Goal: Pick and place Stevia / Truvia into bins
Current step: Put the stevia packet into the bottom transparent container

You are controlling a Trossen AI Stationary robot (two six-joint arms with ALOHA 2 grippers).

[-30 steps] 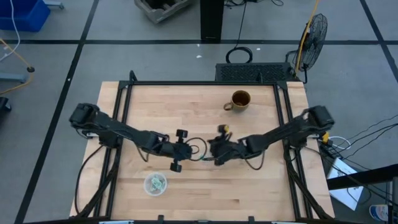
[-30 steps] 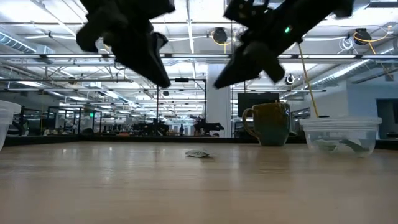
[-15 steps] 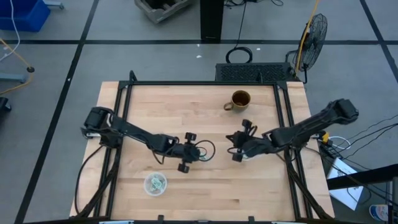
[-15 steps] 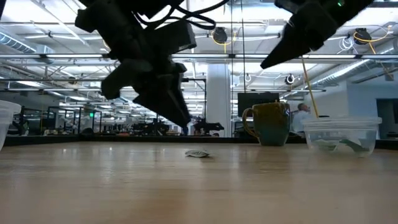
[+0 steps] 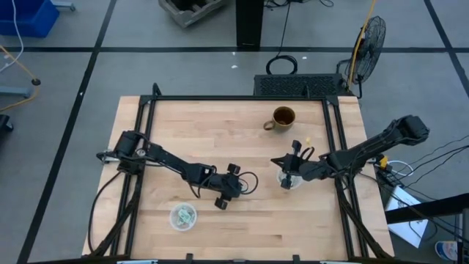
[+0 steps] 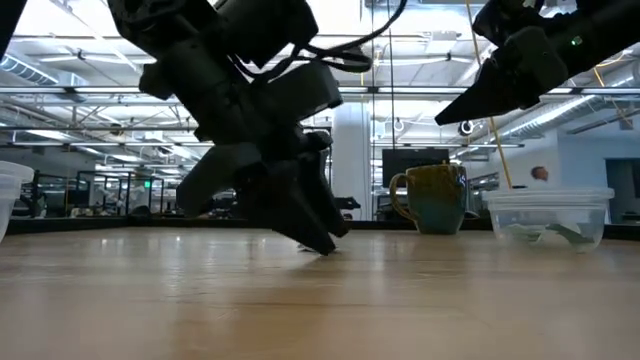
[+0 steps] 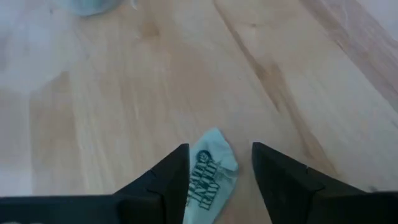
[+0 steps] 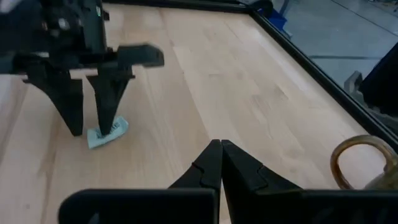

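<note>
One pale green Stevia packet (image 7: 210,173) lies flat on the wooden table (image 5: 220,136). My left gripper (image 7: 221,155) is low over it and open, one finger on each side; the right wrist view shows this gripper (image 8: 91,129) pointing down at the packet (image 8: 107,133). My right gripper (image 5: 287,173) is shut and hovers over a clear cup (image 5: 290,181) at the table's right. A second clear cup (image 5: 183,216), with packets inside, stands near the front left. My left gripper comes at the packet from above with its fingers (image 8: 107,112) pointing down and the packet's long sides (image 7: 198,180) between them. The packet lies flat on the table. Whether a finger touches it, I cannot tell.
A brown mug (image 5: 281,117) stands toward the table's far edge, right of the middle. In the low view the mug (image 6: 435,200) is beside a clear cup (image 6: 550,215) holding packets. A black frame (image 5: 234,97) runs along the table's far edge and sides.
My left gripper has gone toward the table's right and near edges and down onto the packet, and has opened. My right gripper has drawn back toward the table's right edge, still shut, and now hangs over the right cup.
</note>
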